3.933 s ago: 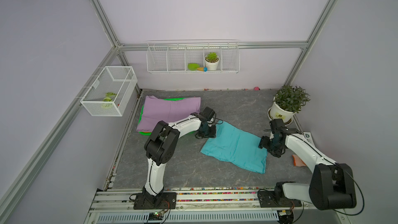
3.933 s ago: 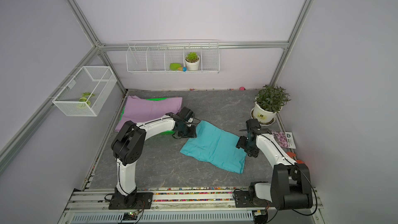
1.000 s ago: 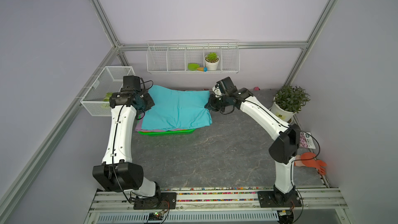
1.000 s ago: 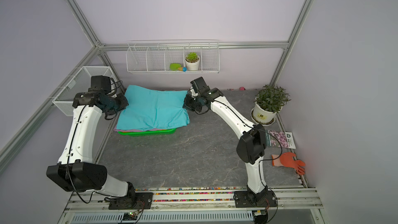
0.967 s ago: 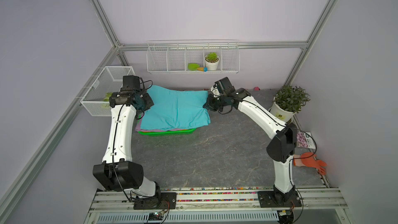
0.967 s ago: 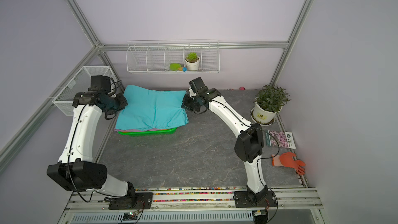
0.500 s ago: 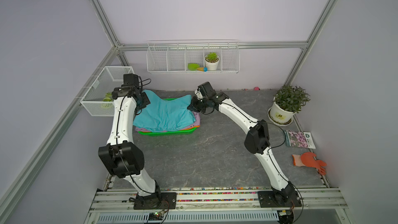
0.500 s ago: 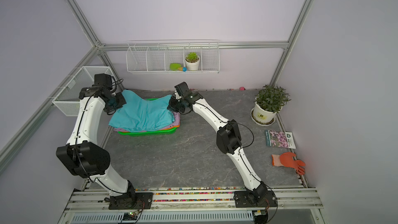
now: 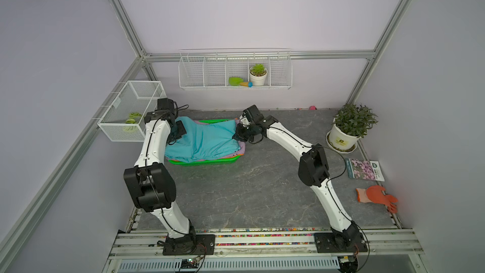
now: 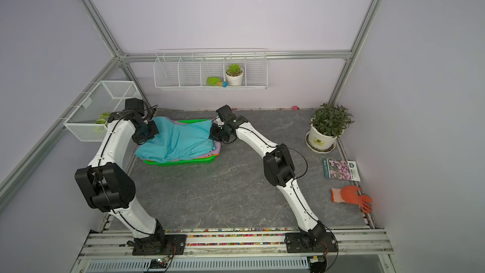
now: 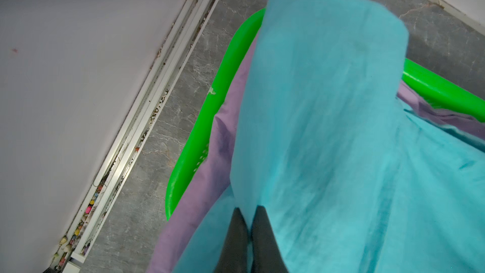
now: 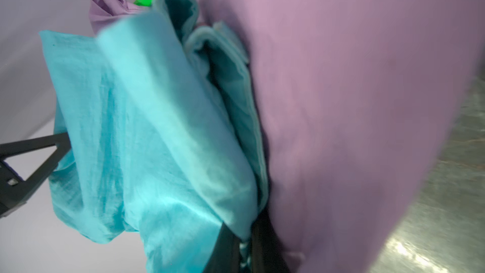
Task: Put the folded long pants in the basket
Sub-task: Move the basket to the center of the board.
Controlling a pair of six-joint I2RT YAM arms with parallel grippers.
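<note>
The teal folded long pants [image 9: 207, 140] [image 10: 178, 140] lie rumpled on top of the pile in the green basket [image 9: 204, 163] [image 10: 183, 164] at the back left of the table. Lilac pants [image 9: 242, 149] [image 12: 354, 87] show under them. My left gripper [image 9: 176, 137] [image 11: 249, 210] is shut on the teal cloth [image 11: 328, 127] at its left end, over the basket rim [image 11: 199, 132]. At the right end my right gripper [image 9: 237, 135] [image 12: 244, 235] pinches a teal fold [image 12: 157, 127].
A white wire basket [image 9: 131, 111] hangs on the left wall close to my left arm. A wire shelf [image 9: 233, 74] is on the back wall. A potted plant [image 9: 351, 127], a booklet [image 9: 364, 169] and an orange glove [image 9: 375, 196] sit at the right.
Both grippers carried the teal pants from mid-table to the basket. In the last second they moved closer together and lower, so the once taut cloth now sags and bunches on the pile.
</note>
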